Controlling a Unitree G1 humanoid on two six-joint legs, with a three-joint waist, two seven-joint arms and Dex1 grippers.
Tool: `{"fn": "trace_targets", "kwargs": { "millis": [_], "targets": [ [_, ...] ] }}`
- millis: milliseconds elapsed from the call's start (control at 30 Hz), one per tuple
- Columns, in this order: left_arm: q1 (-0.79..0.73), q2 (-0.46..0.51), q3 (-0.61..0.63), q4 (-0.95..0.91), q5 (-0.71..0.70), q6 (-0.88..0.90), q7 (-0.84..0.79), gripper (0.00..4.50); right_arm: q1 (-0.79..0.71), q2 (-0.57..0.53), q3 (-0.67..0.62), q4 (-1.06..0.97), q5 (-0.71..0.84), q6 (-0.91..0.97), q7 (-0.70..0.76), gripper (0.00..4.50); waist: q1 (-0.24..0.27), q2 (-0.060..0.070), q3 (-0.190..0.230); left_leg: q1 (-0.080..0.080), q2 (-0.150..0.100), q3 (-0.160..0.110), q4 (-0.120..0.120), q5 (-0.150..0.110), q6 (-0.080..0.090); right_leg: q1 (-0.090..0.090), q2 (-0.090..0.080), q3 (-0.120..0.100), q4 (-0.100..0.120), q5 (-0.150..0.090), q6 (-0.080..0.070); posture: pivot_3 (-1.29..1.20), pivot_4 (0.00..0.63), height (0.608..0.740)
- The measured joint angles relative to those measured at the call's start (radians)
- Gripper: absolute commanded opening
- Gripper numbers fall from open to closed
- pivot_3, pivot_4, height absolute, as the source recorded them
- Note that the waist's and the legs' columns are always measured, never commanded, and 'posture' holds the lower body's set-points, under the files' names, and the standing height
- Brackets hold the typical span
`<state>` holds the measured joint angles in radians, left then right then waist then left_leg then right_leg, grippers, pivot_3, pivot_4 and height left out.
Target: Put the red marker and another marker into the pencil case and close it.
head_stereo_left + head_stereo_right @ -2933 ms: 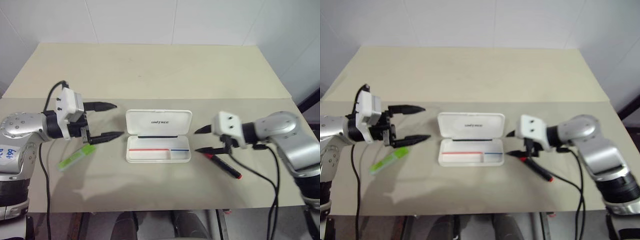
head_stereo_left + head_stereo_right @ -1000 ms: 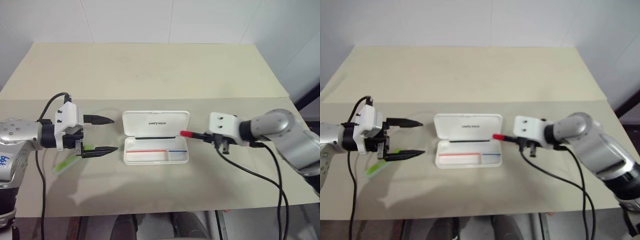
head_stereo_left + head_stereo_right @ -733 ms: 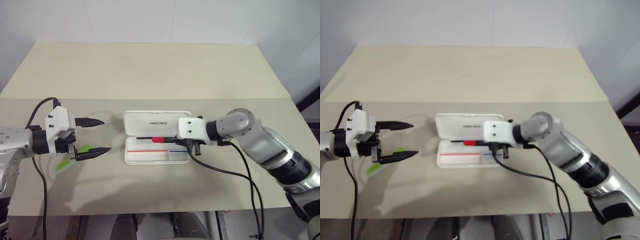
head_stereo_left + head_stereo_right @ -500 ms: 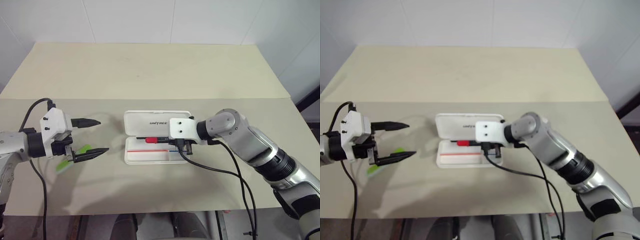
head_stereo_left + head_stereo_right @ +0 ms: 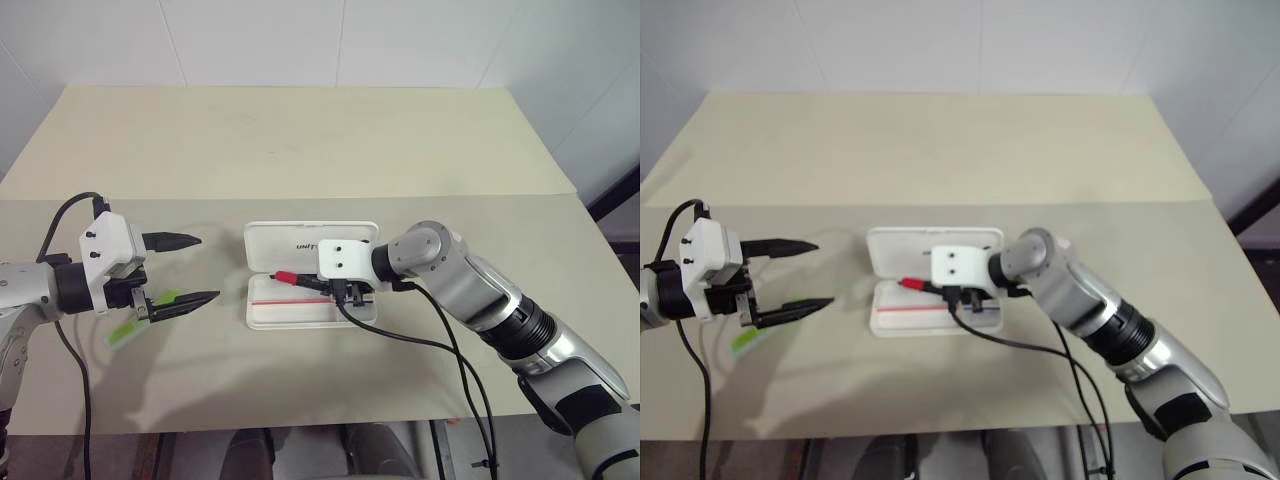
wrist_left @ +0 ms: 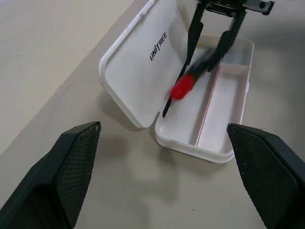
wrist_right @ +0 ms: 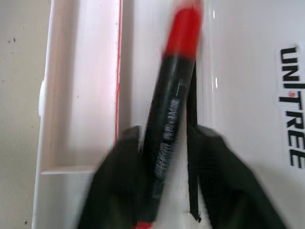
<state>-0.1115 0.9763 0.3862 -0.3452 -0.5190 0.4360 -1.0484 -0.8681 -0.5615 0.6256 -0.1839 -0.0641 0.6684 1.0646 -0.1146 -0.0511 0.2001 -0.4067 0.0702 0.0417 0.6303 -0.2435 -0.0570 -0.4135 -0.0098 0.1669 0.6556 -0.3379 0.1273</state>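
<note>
From the head views, we see the pencil case [image 5: 312,287] lying open in the middle of the surface [image 5: 300,140], lid tipped to the far side so the tray faces up to take the pens. Our right tool [image 5: 318,284] reaches in over the tray from the right, carrying the red marker [image 5: 292,279] low over the case with its red end toward the left; we judge this is the drop-off pose. Our left tool [image 5: 192,268] hangs with its fingers spread wide and empty, just above the other marker [image 5: 140,318], the lime-green one, which lies on the surface left of the case, likely waiting its turn.

In the left wrist view, the marker sits between the right tool's fingers above the seam between lid and tray, blurred.

In the right wrist view, the fingers flank the black barrel; whether they grip it or have parted, we cannot tell.
</note>
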Motion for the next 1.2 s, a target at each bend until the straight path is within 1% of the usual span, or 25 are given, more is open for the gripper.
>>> {"fn": "trace_targets", "kwargs": {
  "millis": [167, 200, 367, 533, 567, 633, 700, 800, 867, 933, 1067, 1133, 1200],
  "targets": [
    [-0.019, -0.001, -0.01, 0.002, 0.0, 0.0, 0.001, 4.5, -0.005, 0.003, -0.01, 0.0, -0.002, 0.0, -0.002, 4.41, 0.0, 0.0, 0.0, 0.0, 0.0, 0.0, 0.0, 0.0, 0.0, 0.0, 0.0, 0.0, 0.0, 0.0, 0.0, 0.0, 0.15, 0.74],
    [-0.022, -0.001, -0.011, 0.002, 0.0, 0.0, 0.001, 4.5, -0.005, 0.005, -0.017, 0.0, -0.001, 0.0, -0.004, 4.46, 0.0, 0.0, 0.0, 0.0, 0.0, 0.0, 0.0, 0.0, 0.0, 0.0, 0.0, 0.0, 0.0, 0.0, 0.0, 0.0, 0.15, 0.74],
    [-0.034, -0.001, -0.015, 0.008, 0.0, -0.001, -0.002, 4.5, -0.009, 0.019, -0.068, -0.027, 0.042, 0.053, 0.004, 4.46, 0.0, 0.0, 0.0, 0.0, 0.0, 0.0, 0.0, 0.0, 0.0, 0.0, 0.0, 0.0, 0.0, 0.0, 0.0, 0.0, 0.15, 0.74],
    [-0.054, -0.002, -0.037, 0.042, 0.0, -0.013, -0.013, 4.5, -0.008, 0.057, -0.153, -0.051, 0.125, 0.107, -0.002, 4.46, 0.0, 0.0, 0.0, 0.0, 0.0, 0.0, 0.0, 0.0, 0.0, 0.0, 0.0, 0.0, 0.0, 0.0, 0.0, 0.0, 0.15, 0.74],
    [-0.058, -0.002, -0.04, 0.044, 0.001, -0.013, -0.014, 4.5, -0.003, 0.075, -0.185, -0.051, 0.153, 0.115, -0.007, 4.46, 0.0, 0.0, 0.0, 0.0, 0.0, 0.0, 0.0, 0.0, 0.0, 0.0, 0.0, 0.0, 0.0, 0.0, 0.0, 0.0, 0.15, 0.74],
    [-0.064, -0.002, -0.044, 0.044, 0.001, -0.014, -0.017, 4.5, 0.029, 0.127, -0.293, -0.061, 0.252, 0.126, -0.009, 4.46, 0.001, 0.0, 0.0, 0.0, 0.0, -0.001, 0.0, 0.0, 0.0, 0.001, 0.0, -0.001, 0.0, 0.0, 0.0, 0.0, 0.15, 0.74],
    [-0.06, 0.007, -0.044, 0.044, 0.005, -0.013, -0.023, 4.5, 0.072, 0.141, -0.387, -0.093, 0.356, 0.115, 0.011, 4.46, 0.002, 0.0, 0.0, 0.0, 0.0, -0.001, -0.001, 0.0, 0.0, 0.001, 0.0, -0.001, 0.0, 0.0, 0.0, 0.0, 0.15, 0.74],
    [0.01, 0.066, -0.024, 0.047, 0.033, 0.006, -0.028, 4.5, 0.155, 0.132, -0.511, -0.125, 0.476, 0.072, 0.049, 4.46, 0.001, 0.0, 0.0, 0.0, 0.0, -0.002, -0.001, -0.001, -0.001, 0.002, 0.0, -0.002, -0.002, 0.0, 0.0, 0.0, 0.15, 0.74],
    [0.078, 0.096, 0.005, 0.047, 0.064, 0.028, -0.026, 4.5, 0.188, 0.107, -0.564, -0.123, 0.512, 0.06, 0.05, 4.46, -0.003, 0.0, 0.0, 0.0, 0.0, -0.001, -0.001, -0.001, -0.001, 0.001, 0.0, -0.001, -0.002, 0.0, 0.0, 0.0, 0.15, 0.74],
    [0.149, 0.104, 0.051, 0.043, 0.088, 0.062, -0.018, 4.5, 0.22, 0.074, -0.607, -0.125, 0.545, 0.038, 0.06, 4.46, -0.006, 0.0, 0.0, 0.0, 0.0, -0.002, -0.001, -0.001, -0.001, 0.002, 0.0, -0.002, -0.001, -0.001, 0.0, 0.0, 0.15, 0.74],
    [0.287, 0.141, 0.144, -0.002, 0.135, 0.179, 0.0, 4.5, 0.255, 0.011, -0.677, -0.123, 0.618, 0.024, 0.087, 4.46, -0.01, 0.0, 0.0, 0.0, 0.0, -0.002, -0.001, -0.001, -0.001, 0.002, 0.0, -0.002, -0.001, -0.001, -0.001, 0.0, 0.15, 0.74],
    [0.321, 0.159, 0.185, -0.026, 0.151, 0.247, 0.011, 4.5, 0.256, -0.009, -0.689, -0.112, 0.624, -0.006, 0.086, 4.46, -0.012, 0.0, 0.0, 0.001, 0.0, -0.002, -0.001, -0.001, -0.001, 0.002, 0.0, -0.002, -0.001, -0.001, -0.001, 0.0, 0.15, 0.74],
    [0.339, 0.181, 0.2, -0.054, 0.166, 0.307, 0.018, 4.5, 0.256, -0.02, -0.694, -0.079, 0.622, -0.036, 0.081, 4.46, -0.015, 0.0, 0.0, 0.001, 0.0, -0.002, -0.001, -0.001, -0.001, 0.002, 0.0, -0.002, -0.001, -0.002, -0.003, 0.0, 0.15, 0.74]
  ]
}}
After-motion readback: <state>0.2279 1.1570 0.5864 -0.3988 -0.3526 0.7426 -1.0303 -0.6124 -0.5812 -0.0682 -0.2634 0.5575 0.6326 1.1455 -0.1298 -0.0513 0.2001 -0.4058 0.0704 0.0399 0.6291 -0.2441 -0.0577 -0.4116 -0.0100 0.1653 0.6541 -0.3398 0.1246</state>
